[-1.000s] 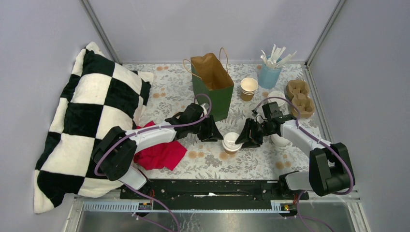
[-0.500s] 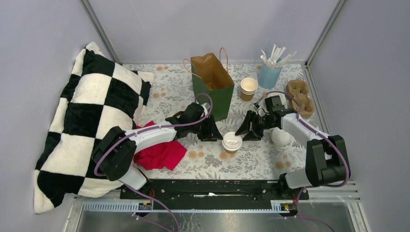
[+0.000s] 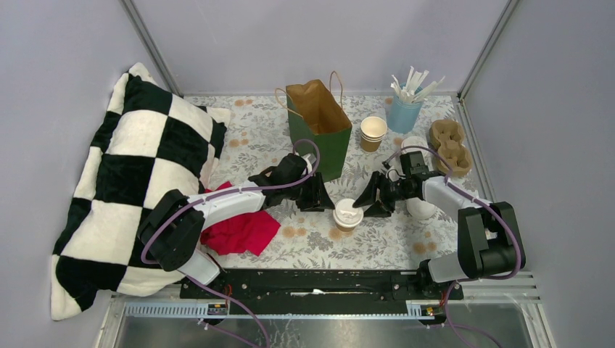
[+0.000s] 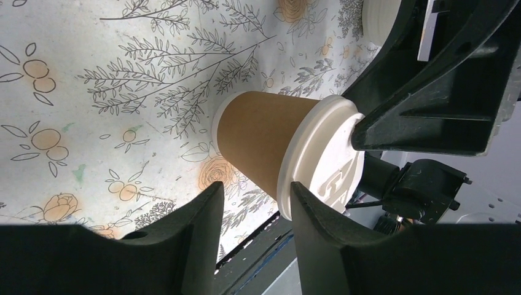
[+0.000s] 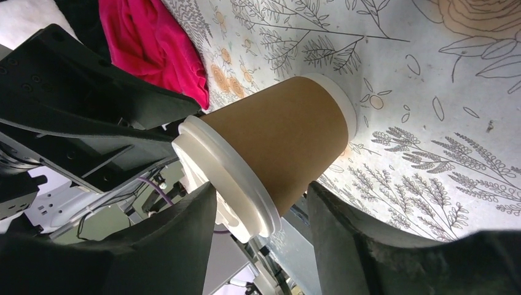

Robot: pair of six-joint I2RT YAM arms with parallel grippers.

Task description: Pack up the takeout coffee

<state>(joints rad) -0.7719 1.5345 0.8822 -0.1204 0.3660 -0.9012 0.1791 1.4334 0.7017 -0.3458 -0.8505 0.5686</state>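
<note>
Lidded kraft coffee cup (image 5: 289,141): upright, tabletop (image 3: 377,243) centre. Right pincer (image 5: 259,193): spread, astride its wall. Left pincer (image 4: 257,196): spread, empty, just beside. Handling: pinch gently below lid (image 5: 224,178); carry upright to green bag (image 3: 319,130), upper centre.

Right wrist view: tan kraft-paper cup with round white plastic lid (image 5: 276,147) stands base-down on the white floral-print counter (image 5: 430,92). Right gripper (image 5: 261,203) has its black fingers (image 5: 368,246) spread, one either side of the cup's lid end; contact with the cup cannot be told. Left gripper (image 5: 178,130), black, sits just beyond the lid. Crumpled magenta-red cloth (image 5: 153,43) lies on the counter behind it
</note>
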